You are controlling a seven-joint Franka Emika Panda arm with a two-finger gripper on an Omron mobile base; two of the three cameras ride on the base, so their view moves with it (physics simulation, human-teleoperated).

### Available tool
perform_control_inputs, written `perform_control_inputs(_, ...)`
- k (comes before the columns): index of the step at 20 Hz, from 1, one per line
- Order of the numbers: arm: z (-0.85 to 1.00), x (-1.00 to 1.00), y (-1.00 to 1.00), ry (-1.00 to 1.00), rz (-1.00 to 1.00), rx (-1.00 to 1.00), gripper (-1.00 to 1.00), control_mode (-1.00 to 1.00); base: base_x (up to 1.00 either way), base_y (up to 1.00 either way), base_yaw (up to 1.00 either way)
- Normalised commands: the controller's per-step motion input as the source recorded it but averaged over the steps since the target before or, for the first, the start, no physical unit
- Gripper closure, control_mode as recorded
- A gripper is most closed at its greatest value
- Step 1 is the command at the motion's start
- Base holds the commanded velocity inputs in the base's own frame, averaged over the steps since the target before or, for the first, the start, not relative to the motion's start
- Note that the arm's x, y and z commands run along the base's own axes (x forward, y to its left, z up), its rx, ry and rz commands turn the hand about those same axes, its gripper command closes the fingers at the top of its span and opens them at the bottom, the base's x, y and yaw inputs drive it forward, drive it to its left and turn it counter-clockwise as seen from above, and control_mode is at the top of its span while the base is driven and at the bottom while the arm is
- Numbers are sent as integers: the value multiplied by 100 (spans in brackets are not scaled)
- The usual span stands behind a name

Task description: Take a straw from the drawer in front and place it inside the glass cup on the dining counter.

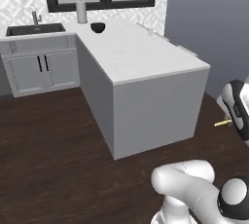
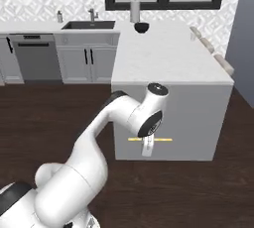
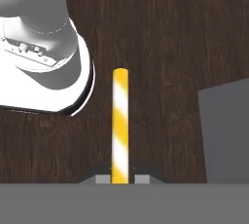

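One straw [image 3: 120, 125], yellow with pale stripes, is pinched between the two dark fingertips [image 3: 100, 177] of the gripper [image 2: 147, 148], whose jaws are clenched on it near its middle. In the right base view the straw [image 2: 150, 139] lies level, crosswise under the hand, in the air above the dark wood floor [image 2: 59, 108] and in front of the grey end wall of the dining counter [image 2: 168, 56]. In the left base view its tip [image 1: 223, 122] pokes out beside the hand. Far back on the counter's white top sits a dark bowl [image 2: 141, 27], with the sink [image 2: 89, 25] to the left.
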Motion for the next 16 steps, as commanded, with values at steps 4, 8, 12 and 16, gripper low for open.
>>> perform_control_inputs(4,0,0,0,0,0,0,100,100,79,0,-3)
perform_control_inputs(8,0,0,0,0,0,0,100,100,54,-66,5)
perform_control_inputs(12,0,0,0,0,0,0,100,100,29,-82,10)
perform_control_inputs(16,0,0,0,0,0,0,100,100,12,-57,7)
